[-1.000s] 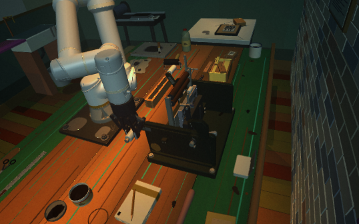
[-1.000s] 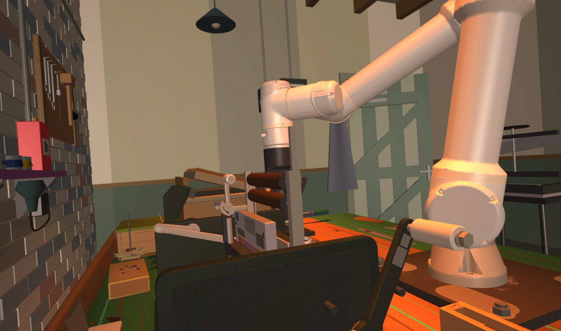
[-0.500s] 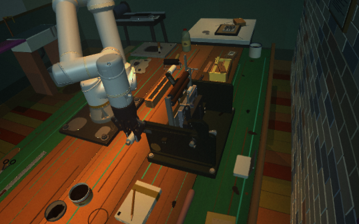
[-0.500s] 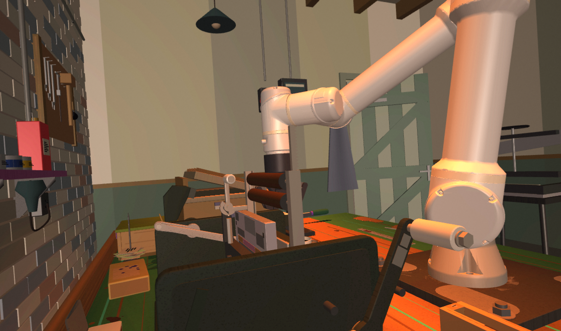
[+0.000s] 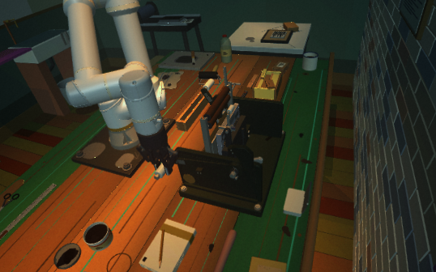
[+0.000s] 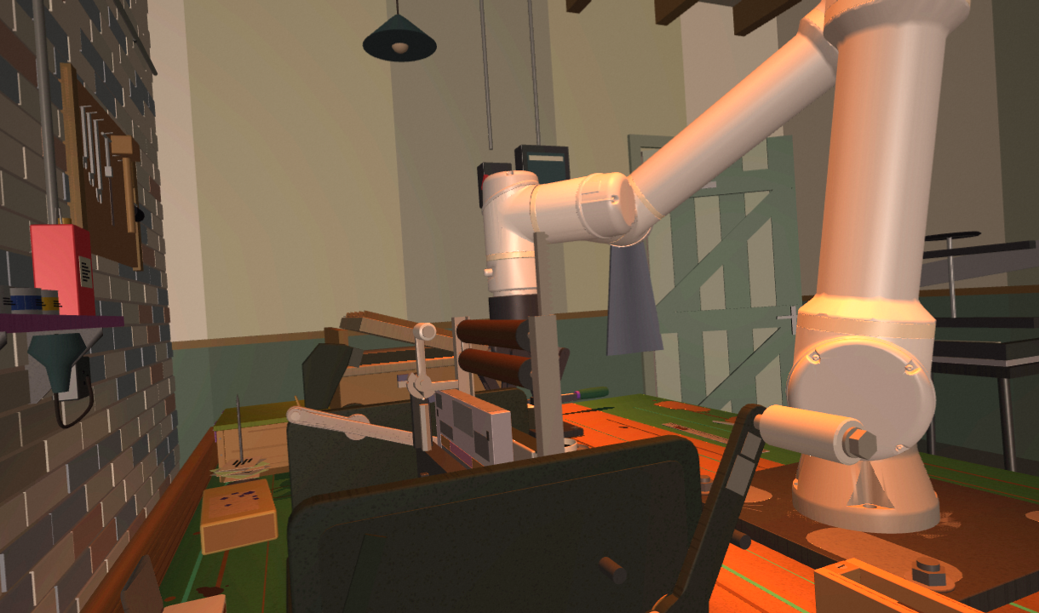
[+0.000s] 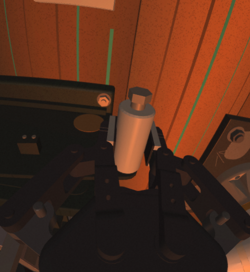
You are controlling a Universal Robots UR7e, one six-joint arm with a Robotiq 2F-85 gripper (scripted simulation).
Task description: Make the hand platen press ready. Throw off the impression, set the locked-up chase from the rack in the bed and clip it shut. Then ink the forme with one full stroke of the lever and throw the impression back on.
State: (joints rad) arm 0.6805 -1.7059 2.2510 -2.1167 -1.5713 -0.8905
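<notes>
My fingers are hidden behind the ink rollers (image 6: pixel 494 348) in the second side camera, where only my wrist shows above them. The black platen press (image 5: pixel 227 162) stands on the orange bench with the chase (image 6: pixel 470 427) upright in its bed. At the press's left front corner a pale cylindrical lever handle (image 7: pixel 133 137) with a hex bolt on its end sticks out sideways (image 5: pixel 159 173). A second, similar handle on a dark arm (image 6: pixel 805 433) stands at the press's other end. My gripper (image 7: pixel 132 143) is closed around the lever handle at the left front corner.
The press base plate (image 7: pixel 50 101) lies just left of my fingers, and my own mounting plate (image 5: pixel 109 156) is on the other side. A notepad with pencil (image 5: pixel 168 247), ink tins (image 5: pixel 97 234) and a white block (image 5: pixel 294 201) lie on the bench nearer the front.
</notes>
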